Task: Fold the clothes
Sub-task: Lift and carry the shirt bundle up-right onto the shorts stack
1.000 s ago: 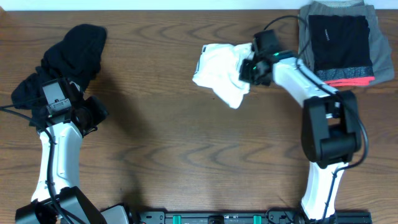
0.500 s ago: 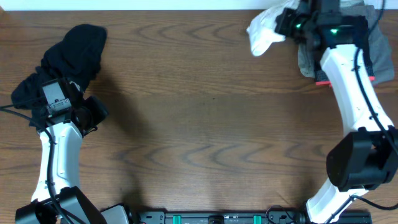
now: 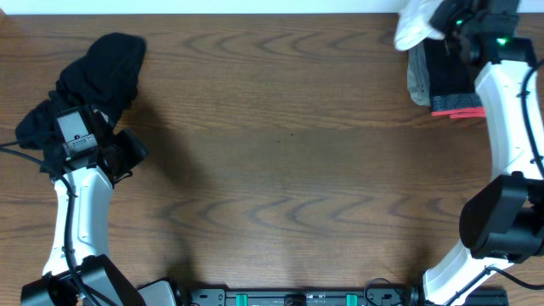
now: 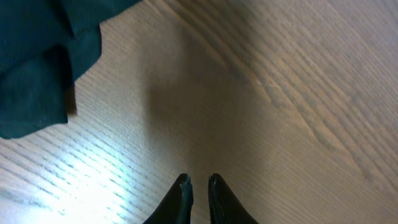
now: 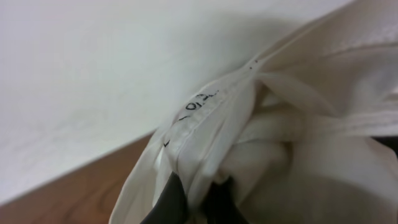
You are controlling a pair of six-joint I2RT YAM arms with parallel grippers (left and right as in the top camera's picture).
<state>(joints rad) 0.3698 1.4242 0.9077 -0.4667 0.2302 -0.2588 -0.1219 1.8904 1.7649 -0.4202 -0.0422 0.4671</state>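
Observation:
The white T-shirt (image 3: 415,25) hangs bunched at the table's far right corner, by the folded stack. My right gripper (image 3: 444,17) is shut on it. In the right wrist view the white fabric (image 5: 280,124) fills the right half of the frame and the gripper (image 5: 199,196) pinches a fold with a marked hem. A crumpled black garment (image 3: 102,68) lies at the far left. My left gripper (image 3: 134,153) sits just right of it, shut and holding nothing. In the left wrist view the gripper (image 4: 198,183) is over bare wood, with the black garment (image 4: 37,68) at upper left.
A folded stack of grey, black and red clothes (image 3: 450,85) lies at the far right, partly under my right arm. The wooden table (image 3: 280,170) stretches between the two arms. A pale wall (image 5: 93,74) runs behind the far edge.
My right arm has carried the white T-shirt from the table's middle right up to the far right corner, over the folded stack. The left arm has not moved.

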